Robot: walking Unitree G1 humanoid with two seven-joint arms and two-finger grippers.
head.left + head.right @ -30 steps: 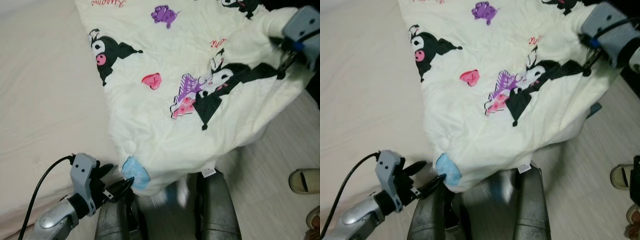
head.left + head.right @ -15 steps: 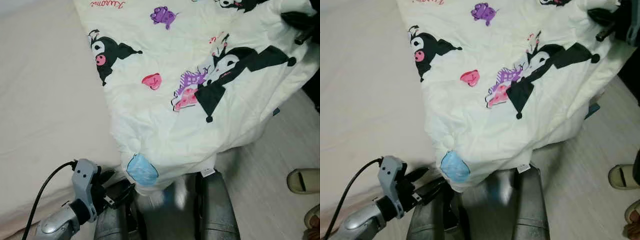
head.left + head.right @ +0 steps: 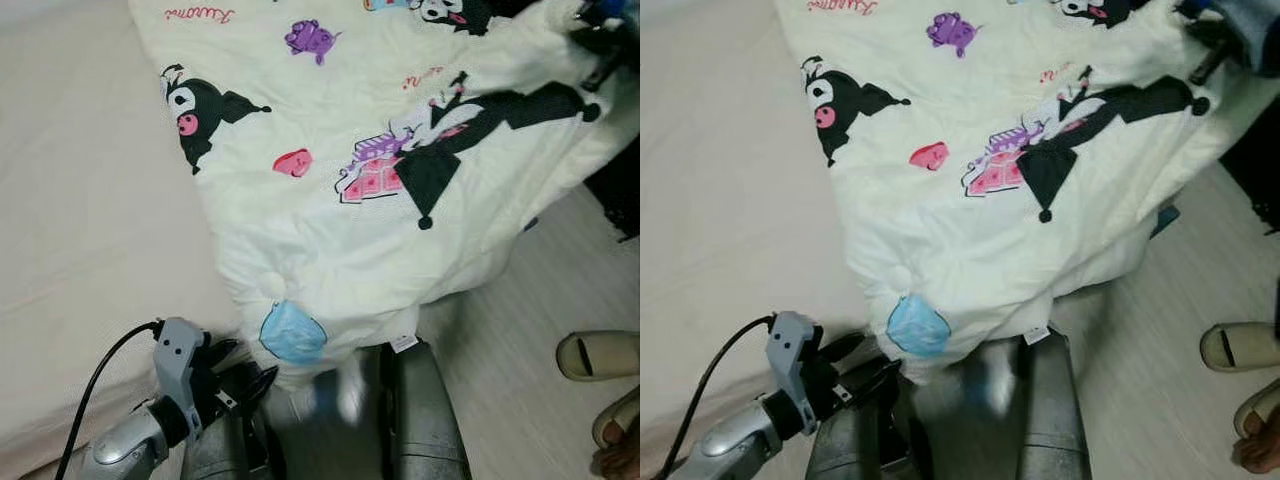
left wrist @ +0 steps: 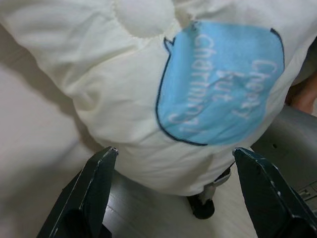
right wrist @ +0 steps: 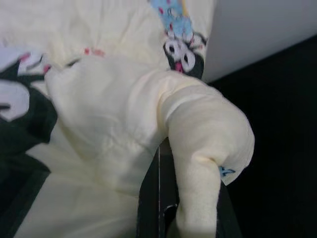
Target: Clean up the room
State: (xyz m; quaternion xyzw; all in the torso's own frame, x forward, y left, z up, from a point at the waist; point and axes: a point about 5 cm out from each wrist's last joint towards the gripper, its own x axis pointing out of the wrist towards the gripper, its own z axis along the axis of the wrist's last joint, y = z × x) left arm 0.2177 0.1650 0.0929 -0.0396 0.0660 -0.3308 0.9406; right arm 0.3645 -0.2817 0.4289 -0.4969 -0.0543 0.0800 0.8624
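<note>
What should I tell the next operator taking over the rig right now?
Right tool: shut on a bunched corner of the cream quilted blanket with black cartoon characters, held up at the far right.
Left tool: open, low by the bed edge, fingers straddling the blanket's near corner with the blue speech-bubble patch, not gripping.
Blanket lies partly on the beige mattress, its right side hanging over the wooden floor. A person's slippered foot is nearby.
Done: one corner taken. Left: grip the near corner, spread the blanket.
</note>
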